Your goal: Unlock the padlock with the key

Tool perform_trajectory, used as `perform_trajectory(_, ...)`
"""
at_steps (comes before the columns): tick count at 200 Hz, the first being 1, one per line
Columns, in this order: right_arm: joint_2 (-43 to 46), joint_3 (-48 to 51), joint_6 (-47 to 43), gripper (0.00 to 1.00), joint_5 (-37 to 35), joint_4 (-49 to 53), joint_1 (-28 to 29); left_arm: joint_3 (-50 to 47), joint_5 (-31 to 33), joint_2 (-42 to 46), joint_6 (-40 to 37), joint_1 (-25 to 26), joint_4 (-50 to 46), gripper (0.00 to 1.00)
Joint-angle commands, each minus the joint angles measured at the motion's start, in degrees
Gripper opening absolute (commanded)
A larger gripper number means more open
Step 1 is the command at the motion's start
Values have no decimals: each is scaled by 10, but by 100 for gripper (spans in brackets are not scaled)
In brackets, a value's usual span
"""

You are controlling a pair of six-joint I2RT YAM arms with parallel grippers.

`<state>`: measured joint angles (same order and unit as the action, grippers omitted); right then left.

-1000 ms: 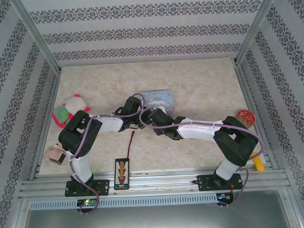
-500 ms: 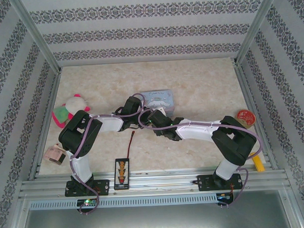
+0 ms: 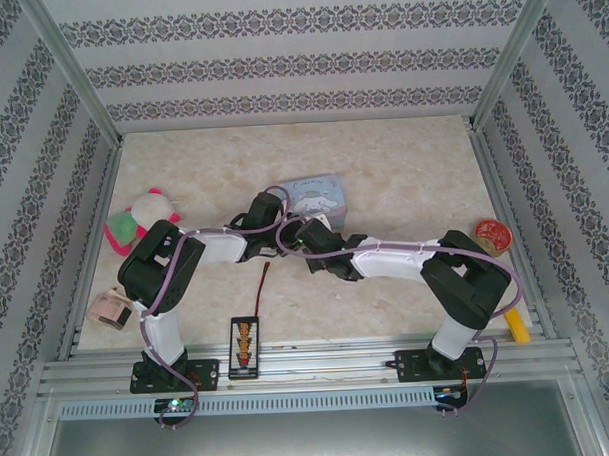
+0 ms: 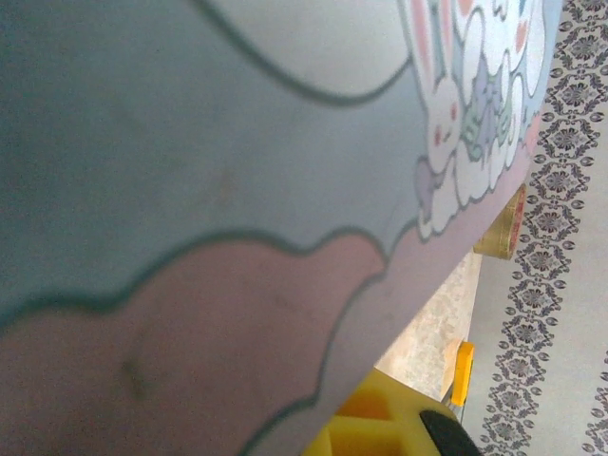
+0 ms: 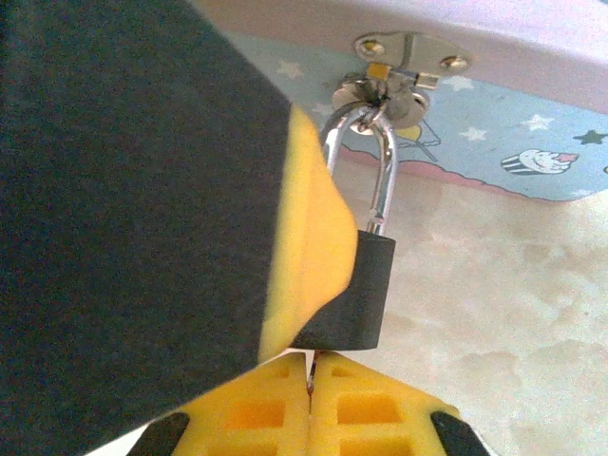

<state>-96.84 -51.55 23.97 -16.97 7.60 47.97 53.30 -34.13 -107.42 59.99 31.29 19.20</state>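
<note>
Looking through the right wrist camera, I have the padlock (image 5: pixel 347 285) close in front of me: a small blocky body, matte black with softly rounded edges, hanging upright from a thin, polished steel shackle (image 5: pixel 388 180) bent into a narrow U. That shackle is threaded through a small bright metal hasp (image 5: pixel 404 47) riveted to the front of the pale blue tin (image 5: pixel 494 123), whose smooth painted wall carries white stars and a tiny cartoon figure above a pink band. The shackle's right leg runs into the top of the body. Its left leg passes behind a yellow plastic finger of my broad black left gripper that overlaps the lock's left side.

My right fingers (image 5: pixel 256 413), moulded yellow plastic with square pockets, are clenched together directly beneath the lock body, pads meeting in a tight seam. A thin dark sliver (image 5: pixel 309 366) rises from that seam to the lock's underside, too small for me to identify.

On the left wrist camera the tin's glossy printed surface lies almost against the lens, with grey-blue and dusty pink cloud shapes and a white rabbit. My left fingers (image 4: pixel 366 427), the same yellow plastic, sit at the bottom edge, clenched.

From overhead, both arms bend inward and meet at the near side of the tin, which stands mid-bench on the mottled beige, stone-patterned bench (image 3: pixel 412 164). A soft pink, white and green plush toy (image 3: pixel 149 211) lies at the left edge and a round red disc (image 3: pixel 492 231) at the right. A flat black strip (image 3: pixel 246 345) with a thin red wire (image 3: pixel 265 281) sits by the front rail.
</note>
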Motion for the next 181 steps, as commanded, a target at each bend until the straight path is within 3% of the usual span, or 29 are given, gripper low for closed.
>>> perform_trajectory(1,14,19,6,2,49,-40,-26,3,-32,-11,4,-5,-22,0)
perform_trajectory(88,32,83,48,0,311,-215,-153,6,-43,-13,-8,-5,-40,0)
perform_trajectory(137,6,120,121,0,425,-326,-217,1,-45,-14,-9,-5,-39,0)
perform_trajectory(181,-46,125,188,0,488,-422,-240,-4,-46,-14,-7,-5,-36,0)
